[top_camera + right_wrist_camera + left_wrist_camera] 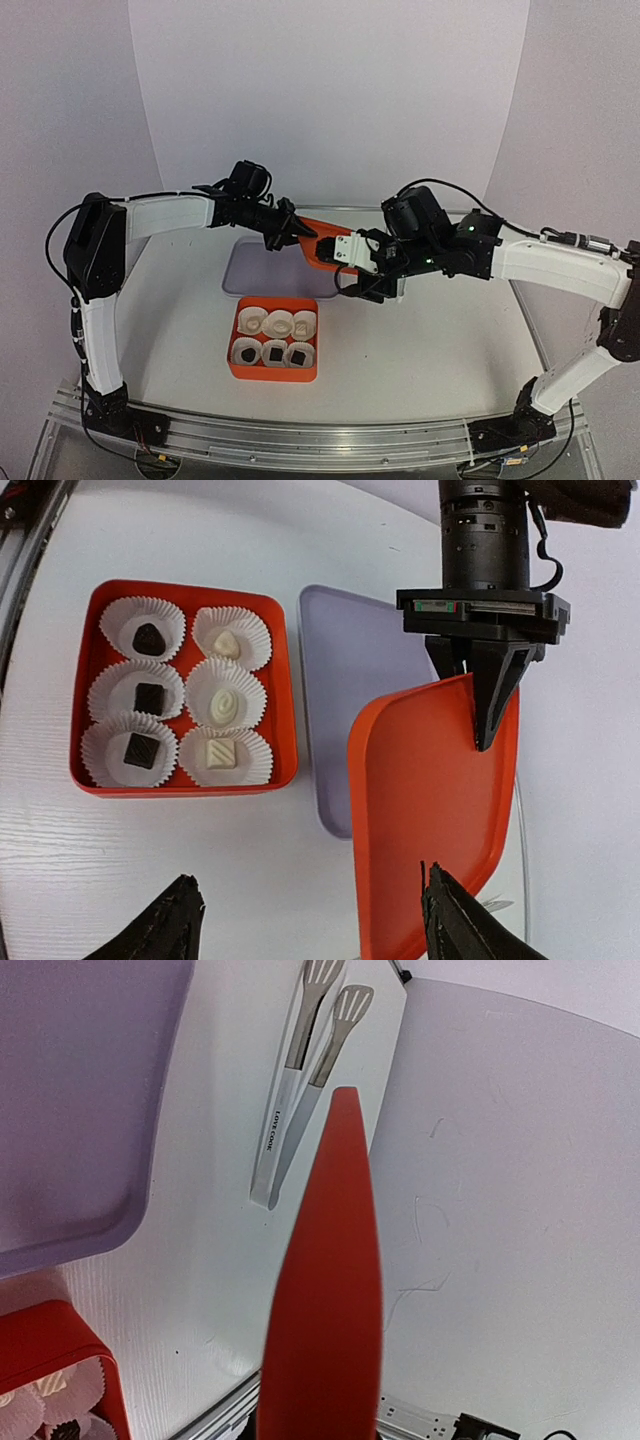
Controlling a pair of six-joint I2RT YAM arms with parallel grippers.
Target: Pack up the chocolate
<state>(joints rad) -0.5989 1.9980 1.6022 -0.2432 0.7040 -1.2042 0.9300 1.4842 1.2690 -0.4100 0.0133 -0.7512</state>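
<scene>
An orange box [272,376] [185,783] holds six white paper cups, each with one chocolate. The dark chocolate [148,697] fills the front row and the cream-white chocolate [225,701] the back. An orange lid [322,246] [430,800] hangs tilted over the table behind the box. My left gripper [290,228] [480,695] is shut on its left edge. In the left wrist view the lid [330,1290] shows edge-on and hides the fingers. My right gripper [365,285] [308,890] stands open beside the lid's right end, with nothing between its fingers.
A flat lilac tray [262,270] [355,680] [70,1100] lies behind the box, partly under the lid. A pair of tongs [310,1070] lies on the table to the right of it. The table's metal rail runs along the near edge.
</scene>
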